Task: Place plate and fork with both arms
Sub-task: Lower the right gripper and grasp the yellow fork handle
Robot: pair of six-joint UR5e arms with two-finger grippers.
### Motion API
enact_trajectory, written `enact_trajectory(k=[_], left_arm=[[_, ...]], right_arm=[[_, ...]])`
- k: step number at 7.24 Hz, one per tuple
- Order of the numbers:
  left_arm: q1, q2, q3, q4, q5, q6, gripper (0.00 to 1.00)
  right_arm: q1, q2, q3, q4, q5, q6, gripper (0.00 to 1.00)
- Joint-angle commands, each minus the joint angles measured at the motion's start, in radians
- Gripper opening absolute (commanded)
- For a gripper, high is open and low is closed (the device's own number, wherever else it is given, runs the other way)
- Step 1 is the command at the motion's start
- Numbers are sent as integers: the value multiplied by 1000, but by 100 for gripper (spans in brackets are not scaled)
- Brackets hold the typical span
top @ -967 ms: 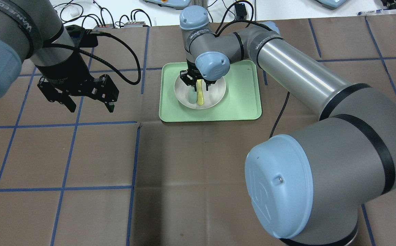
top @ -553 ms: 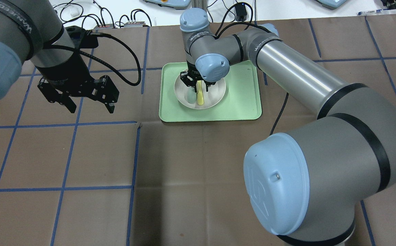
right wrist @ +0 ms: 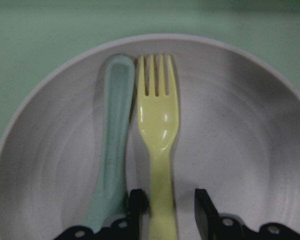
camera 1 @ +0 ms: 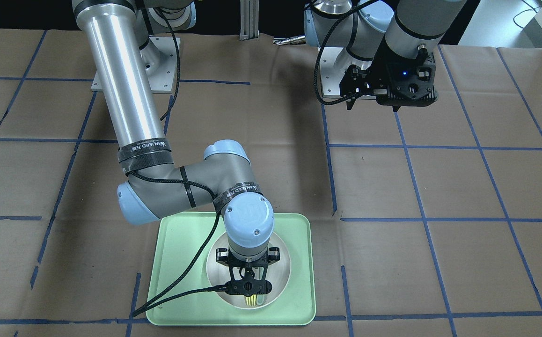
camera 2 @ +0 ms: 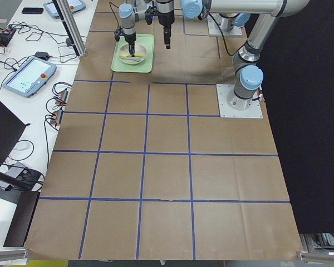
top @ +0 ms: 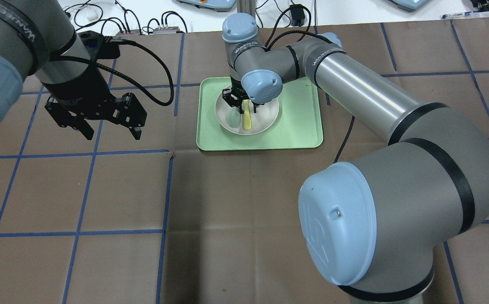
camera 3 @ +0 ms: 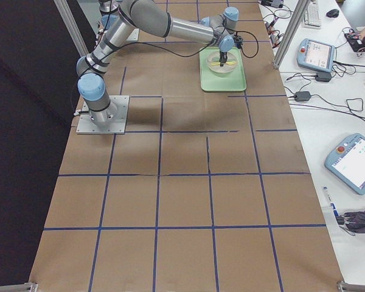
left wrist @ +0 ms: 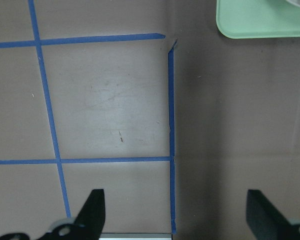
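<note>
Fork (right wrist: pixel 157 130) lies in plate (right wrist: pixel 240 165), straddled by right gripper (right wrist: pixel 170 200).

Right wrist view: spoon (right wrist: pixel 112 140) lies touching fork (right wrist: pixel 159 120) along its 9 o'clock side; bare plate (right wrist: pixel 240 160) floor open at fork's 3 o'clock.

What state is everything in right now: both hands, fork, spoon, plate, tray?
tray: flat on the table.
plate: upright on the tray.
fork: lying in the plate, not gripped.
spoon: lying in the plate beside the fork.
right hand: open, astride the fork handle.
left hand: open, empty, above the table.
</note>
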Motion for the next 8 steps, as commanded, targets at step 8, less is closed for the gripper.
enact_trajectory(k=[8], left_arm=[[2, 24, -8, -2, -2, 7, 100]], right_arm=[[-4, -23, -13, 2, 6, 6, 4]])
